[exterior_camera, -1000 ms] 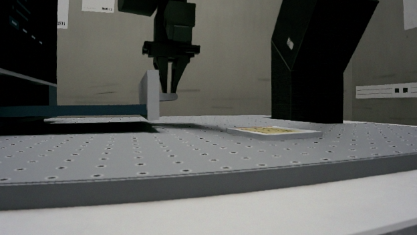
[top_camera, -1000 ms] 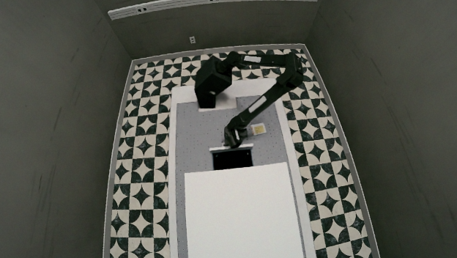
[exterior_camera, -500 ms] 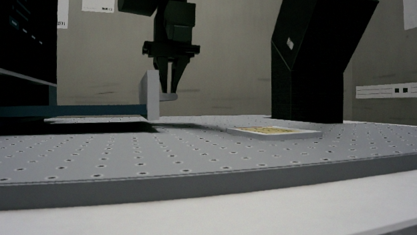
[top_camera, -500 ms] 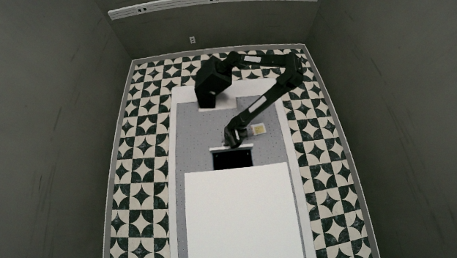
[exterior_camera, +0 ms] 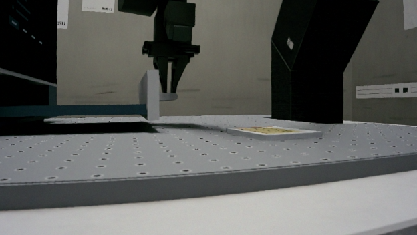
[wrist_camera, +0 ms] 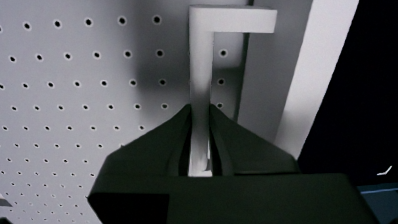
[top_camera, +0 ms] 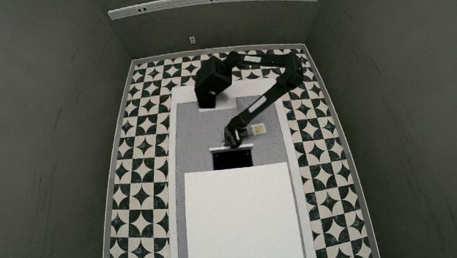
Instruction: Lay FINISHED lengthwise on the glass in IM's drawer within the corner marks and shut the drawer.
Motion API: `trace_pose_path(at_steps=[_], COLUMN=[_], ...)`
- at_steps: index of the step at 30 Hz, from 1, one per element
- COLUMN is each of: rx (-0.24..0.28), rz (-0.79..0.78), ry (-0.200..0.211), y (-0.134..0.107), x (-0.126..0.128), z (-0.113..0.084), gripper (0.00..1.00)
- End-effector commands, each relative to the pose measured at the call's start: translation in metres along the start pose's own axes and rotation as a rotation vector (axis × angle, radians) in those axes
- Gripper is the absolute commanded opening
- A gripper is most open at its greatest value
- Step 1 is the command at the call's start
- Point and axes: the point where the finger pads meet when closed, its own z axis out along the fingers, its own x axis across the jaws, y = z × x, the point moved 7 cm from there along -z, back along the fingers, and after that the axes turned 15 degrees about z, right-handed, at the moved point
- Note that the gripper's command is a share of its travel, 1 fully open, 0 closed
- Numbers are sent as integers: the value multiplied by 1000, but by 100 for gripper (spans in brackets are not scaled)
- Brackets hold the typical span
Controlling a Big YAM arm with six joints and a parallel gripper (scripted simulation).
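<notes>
The pincer (top_camera: 231, 146) (exterior_camera: 169, 93) (wrist_camera: 200, 112) is clenched on the handle (exterior_camera: 168, 97) (wrist_camera: 201, 75) of the partly open drawer (top_camera: 231, 149) (exterior_camera: 153, 95) (wrist_camera: 320, 75), while FINISHED (top_camera: 258, 129) (exterior_camera: 274, 131) lies flat on the perforated board (top_camera: 194, 128) (exterior_camera: 200, 150) (wrist_camera: 65, 100), apart from the imager. Excess or skewed pulling force could drag or rotate the unfixed IM (top_camera: 242, 212) (exterior_camera: 28, 40); insufficient drawer travel could leave the glass partly covered and obstruct centred placement.

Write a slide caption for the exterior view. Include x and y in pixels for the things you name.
End effector (exterior_camera: 169, 93) (wrist_camera: 200, 112) closed on the handle (exterior_camera: 170, 97) (wrist_camera: 201, 65) of the open imager drawer, cassette (top_camera: 258, 129) (exterior_camera: 272, 131) lying on the perforated board (top_camera: 198, 128) (exterior_camera: 207, 160).
</notes>
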Motion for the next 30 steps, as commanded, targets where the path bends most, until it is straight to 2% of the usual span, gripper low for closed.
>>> trace_pose_path(at_steps=[1, 16, 30], rx=[26, 27, 21], rz=[24, 18, 1], ry=[61, 65, 55], y=[-7, -7, 1], x=[28, 25, 1], z=[10, 10, 12], gripper=[7, 7, 7])
